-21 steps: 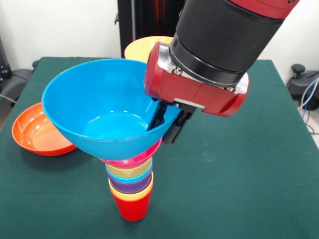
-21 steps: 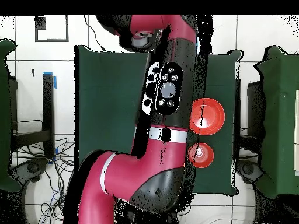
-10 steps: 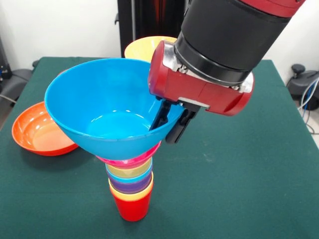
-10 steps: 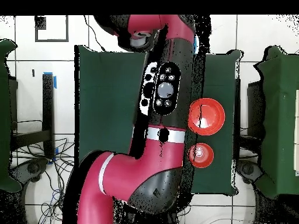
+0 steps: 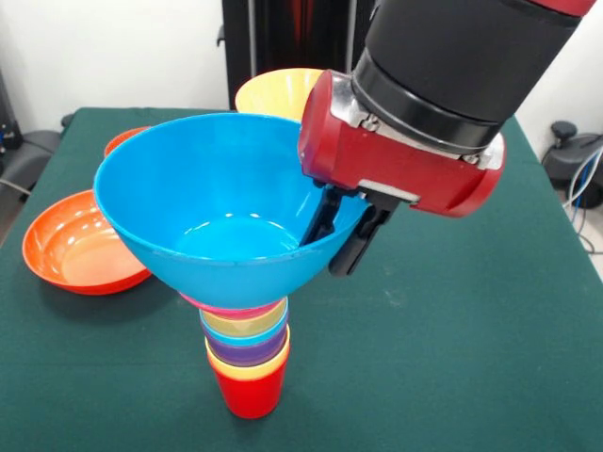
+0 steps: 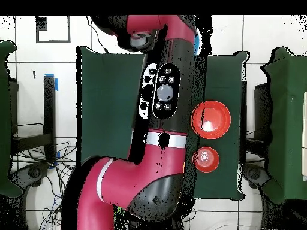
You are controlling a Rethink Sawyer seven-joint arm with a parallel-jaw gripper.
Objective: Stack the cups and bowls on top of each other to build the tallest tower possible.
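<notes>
In the front view a large blue bowl (image 5: 217,217) is held above the tower, over a magenta-pink bowl (image 5: 236,309) whose rim just shows. Below them are nested cups (image 5: 247,341) in blue, yellow, purple and pale yellow, with a red cup (image 5: 250,391) as base on the green table. My gripper (image 5: 327,252) is shut on the blue bowl's right rim, one finger inside and one outside. From overhead my arm hides the tower and the gripper.
A wide shallow orange bowl (image 5: 80,250) (image 6: 210,118) lies left of the tower. A small orange bowl (image 5: 127,139) (image 6: 206,159) peeks out behind the blue bowl. A large yellow-orange bowl (image 5: 278,91) stands at the back, behind the blue bowl and my arm.
My gripper has shifted to the right and slightly away, carrying the blue bowl's rim with it. The bowl is now held further right over the stack. The other bowls have not moved.
</notes>
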